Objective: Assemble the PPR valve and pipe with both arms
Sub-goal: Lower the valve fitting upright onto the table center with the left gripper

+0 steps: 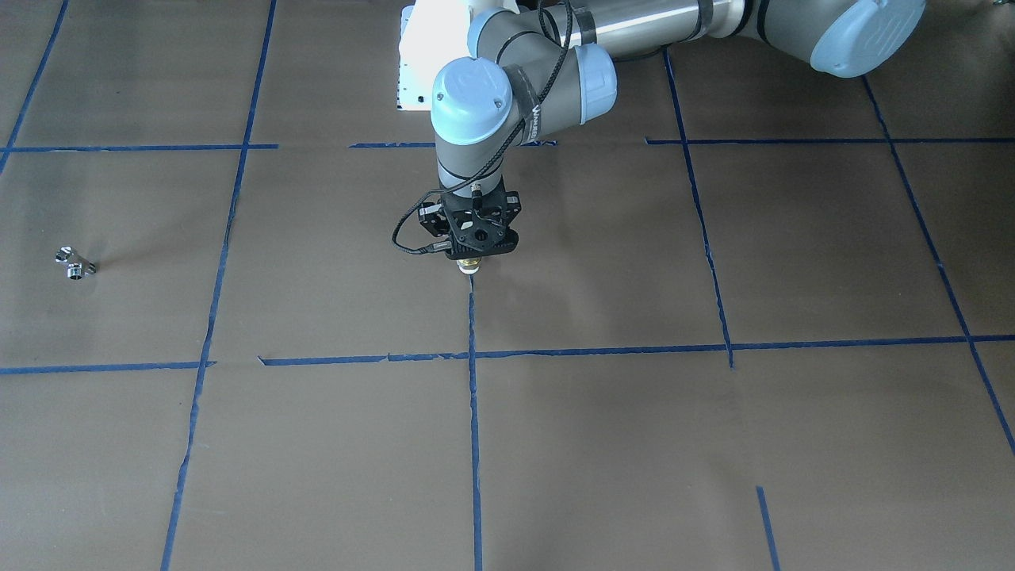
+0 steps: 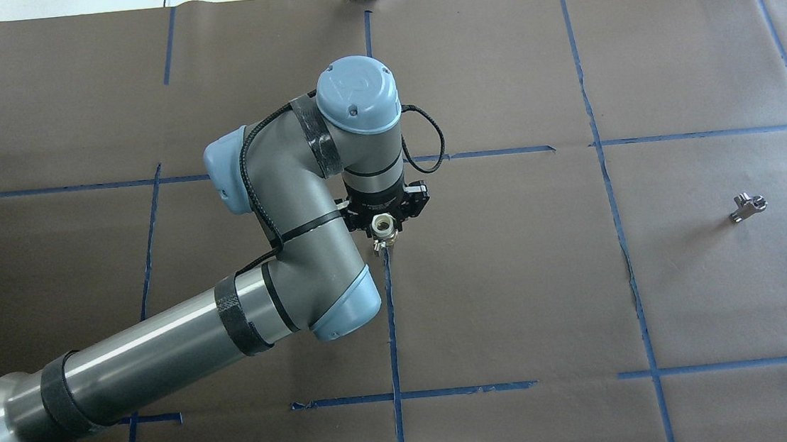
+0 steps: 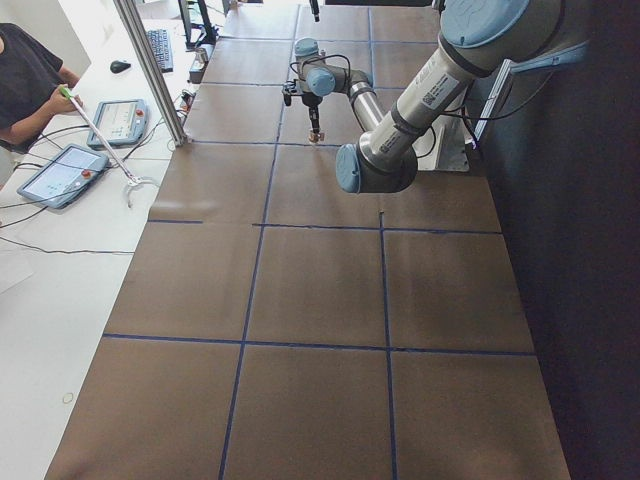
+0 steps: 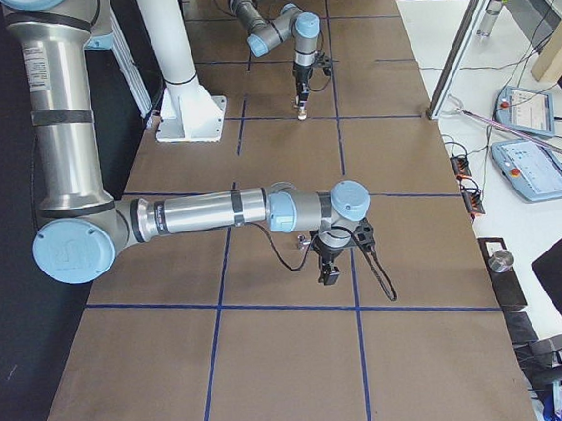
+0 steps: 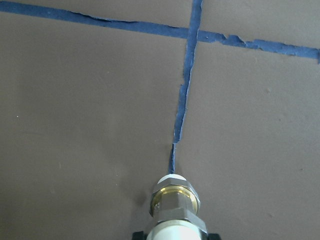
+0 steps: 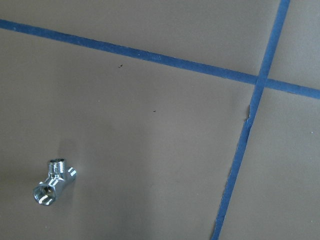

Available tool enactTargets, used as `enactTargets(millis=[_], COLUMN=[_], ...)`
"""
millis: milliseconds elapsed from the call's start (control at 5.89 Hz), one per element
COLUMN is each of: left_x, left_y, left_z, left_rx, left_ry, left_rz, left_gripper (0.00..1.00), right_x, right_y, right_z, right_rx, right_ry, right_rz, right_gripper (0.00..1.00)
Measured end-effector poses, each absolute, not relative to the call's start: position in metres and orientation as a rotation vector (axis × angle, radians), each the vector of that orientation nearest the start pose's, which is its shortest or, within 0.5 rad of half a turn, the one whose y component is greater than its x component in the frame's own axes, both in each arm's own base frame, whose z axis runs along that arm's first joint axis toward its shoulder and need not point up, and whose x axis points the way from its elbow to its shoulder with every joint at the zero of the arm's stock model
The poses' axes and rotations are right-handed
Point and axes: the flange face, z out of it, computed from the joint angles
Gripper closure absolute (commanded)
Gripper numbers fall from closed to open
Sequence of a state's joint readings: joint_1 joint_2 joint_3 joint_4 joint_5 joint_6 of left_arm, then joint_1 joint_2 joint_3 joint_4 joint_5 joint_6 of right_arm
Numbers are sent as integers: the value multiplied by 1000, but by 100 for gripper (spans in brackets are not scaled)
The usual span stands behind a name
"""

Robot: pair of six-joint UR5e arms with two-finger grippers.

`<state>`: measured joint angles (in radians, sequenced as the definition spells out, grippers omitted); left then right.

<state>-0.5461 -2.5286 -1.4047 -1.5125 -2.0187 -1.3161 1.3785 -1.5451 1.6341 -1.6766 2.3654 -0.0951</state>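
- At the middle of the table, directly above a blue tape line: one pipe fitting. It has a metal body with a brass band and a white tip, and it points straight down. The tip sits low over the brown paper; I cannot tell whether it touches.
- Holding it: the left gripper, black, two-finger, wrist vertical, clamped on the white upper end of the fitting.
- Carrying that: the left arm, grey-silver with pale blue caps, elbow bent, reaching in from its own side.
- Far over on the robot's right half of the table: one valve. It is a small chrome piece with a threaded stub, lying on its side. It is well apart from the pipe fitting and nothing touches it.
- Near the valve, not over it: the right gripper, hanging low above the paper. Its fingers are apart. Its wrist camera catches the valve in the lower left of its view.
- Behind it: the right arm, forearm stretched level across the table.
- Progress, as I judge it: early. The pipe half is in hand. The valve has not been picked up, and the two pieces have yet to be brought together and joined.
- At the side bench: an operator with control tablets.
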Motion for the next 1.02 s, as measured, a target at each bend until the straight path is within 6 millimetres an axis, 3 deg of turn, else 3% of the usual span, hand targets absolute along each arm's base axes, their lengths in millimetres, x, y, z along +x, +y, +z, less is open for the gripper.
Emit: enactTargets(millis=[679, 849, 1019], left_x=[604, 607, 608], left_y=[-466, -463, -460], left_z=[130, 131, 131], left_rx=[-117, -119, -121], left_ry=[830, 829, 828], left_rz=[-101, -96, -93], left_gripper=[88, 83, 67], right_x=[-37, -37, -38], right_y=[-509, -510, -510], right_z=[620, 619, 619], right_rx=[-50, -49, -48], right_ry=[-794, -794, -794], right_rz=[-269, -270, -271], right_gripper=[0, 0, 0])
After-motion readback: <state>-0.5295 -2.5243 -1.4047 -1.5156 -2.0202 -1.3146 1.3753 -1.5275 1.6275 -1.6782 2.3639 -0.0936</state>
